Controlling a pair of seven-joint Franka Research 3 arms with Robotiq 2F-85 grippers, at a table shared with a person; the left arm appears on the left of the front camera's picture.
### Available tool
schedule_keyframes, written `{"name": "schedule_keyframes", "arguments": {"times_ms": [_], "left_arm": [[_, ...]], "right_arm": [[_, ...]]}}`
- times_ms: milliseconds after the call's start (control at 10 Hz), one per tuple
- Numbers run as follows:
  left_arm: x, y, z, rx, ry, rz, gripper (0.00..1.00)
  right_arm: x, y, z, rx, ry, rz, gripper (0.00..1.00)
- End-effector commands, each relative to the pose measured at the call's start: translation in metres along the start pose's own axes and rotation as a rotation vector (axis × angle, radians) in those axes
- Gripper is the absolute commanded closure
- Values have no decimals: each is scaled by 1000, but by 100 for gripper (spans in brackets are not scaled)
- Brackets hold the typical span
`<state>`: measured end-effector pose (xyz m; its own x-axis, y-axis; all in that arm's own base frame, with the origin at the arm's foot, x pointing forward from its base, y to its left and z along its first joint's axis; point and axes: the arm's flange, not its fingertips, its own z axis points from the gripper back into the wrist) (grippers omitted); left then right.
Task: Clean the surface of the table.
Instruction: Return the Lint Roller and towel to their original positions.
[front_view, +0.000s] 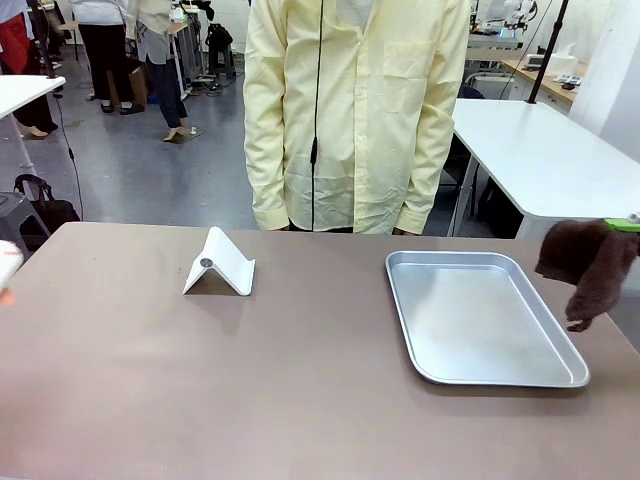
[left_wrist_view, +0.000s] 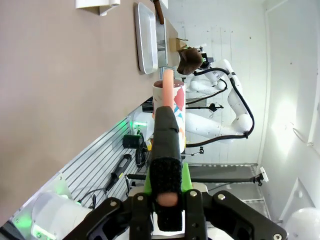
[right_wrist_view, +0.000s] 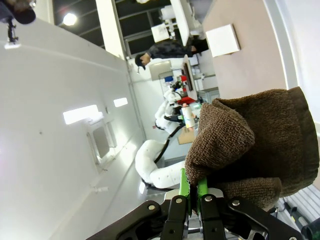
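The taupe-brown table (front_view: 200, 380) spreads across the front view. At its right edge a dark brown cloth (front_view: 590, 265) hangs above the tabletop, pinched in my right gripper (front_view: 622, 224). In the right wrist view that gripper (right_wrist_view: 192, 192) has its green pads shut on the cloth (right_wrist_view: 250, 140). My left gripper (left_wrist_view: 166, 112) is shut on the black handle of a white printed lint roller with a salmon-pink frame. A sliver of that roller (front_view: 5, 262) pokes in at the table's left edge.
A silver metal tray (front_view: 400, 262) lies on the right half of the table. A white folded stand (front_view: 220, 265) sits left of centre. A person in a pale yellow coat (front_view: 355, 110) stands at the far edge, hands at their sides. White tables (front_view: 540, 150) stand behind.
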<state>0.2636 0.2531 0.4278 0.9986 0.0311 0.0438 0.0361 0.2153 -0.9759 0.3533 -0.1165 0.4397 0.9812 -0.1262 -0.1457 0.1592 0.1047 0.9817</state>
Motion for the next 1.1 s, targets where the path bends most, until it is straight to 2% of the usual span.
{"name": "schedule_keyframes", "arguments": {"times_ms": [0, 100, 300, 500, 600, 800, 900, 1000], "left_arm": [[17, -34, -35, 46, -42, 19, 78], [28, -44, -52, 57, -31, 46, 78], [60, -66, -91, 49, -129, 69, 78], [90, -85, -130, 71, -178, 54, 78], [108, -94, -157, 129, -183, 25, 78], [142, -102, -194, 253, -154, -18, 78], [157, -106, -209, 285, -104, -21, 78], [178, -107, -221, 320, -82, -23, 78]], "right_arm": [[6, 19, -60, -68, 26, 54, 94], [7, 26, -94, -80, 47, 61, 94], [0, 39, -161, -53, 60, 67, 94], [-4, 31, -221, -103, 76, 31, 94], [-3, 23, -250, -120, 76, 17, 94], [-3, 10, -287, -101, 68, 26, 94], [-3, 0, -304, -103, 66, 43, 94], [0, -16, -324, -140, 63, 43, 94]]}}
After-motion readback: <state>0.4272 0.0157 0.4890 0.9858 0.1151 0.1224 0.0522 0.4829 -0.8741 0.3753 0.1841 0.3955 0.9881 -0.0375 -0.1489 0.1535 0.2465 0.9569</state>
